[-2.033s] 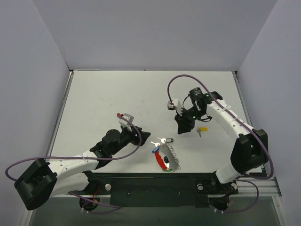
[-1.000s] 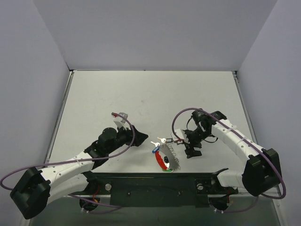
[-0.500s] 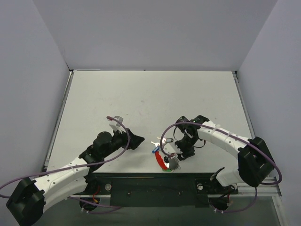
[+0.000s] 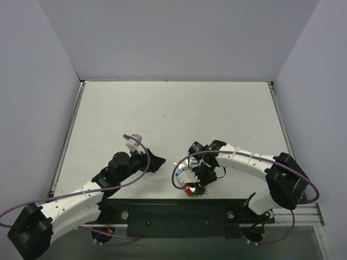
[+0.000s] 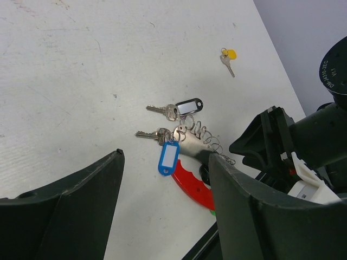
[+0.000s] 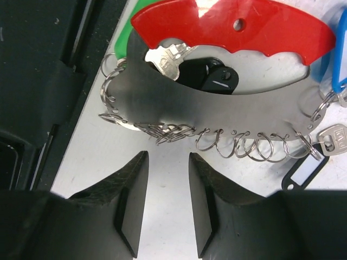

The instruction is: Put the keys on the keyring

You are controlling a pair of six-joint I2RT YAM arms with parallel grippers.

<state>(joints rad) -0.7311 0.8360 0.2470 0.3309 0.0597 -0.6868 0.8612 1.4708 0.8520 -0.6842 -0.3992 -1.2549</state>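
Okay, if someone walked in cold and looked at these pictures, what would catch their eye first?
Probably the bright red and silver keyring at the front edge of the table, with a blue-tagged key and a black-tagged key at one end. The right end effector hovers right at its row of small wire loops, jaws slightly apart and empty. A yellow-capped key lies alone, well away from the rest.

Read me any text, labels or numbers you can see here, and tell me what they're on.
"DM-4310-2EC", roughly, cut at the frame edge: black motor on the right arm.
Stamp on a key head: too blurred to read.
White label on that arm: too small to read.
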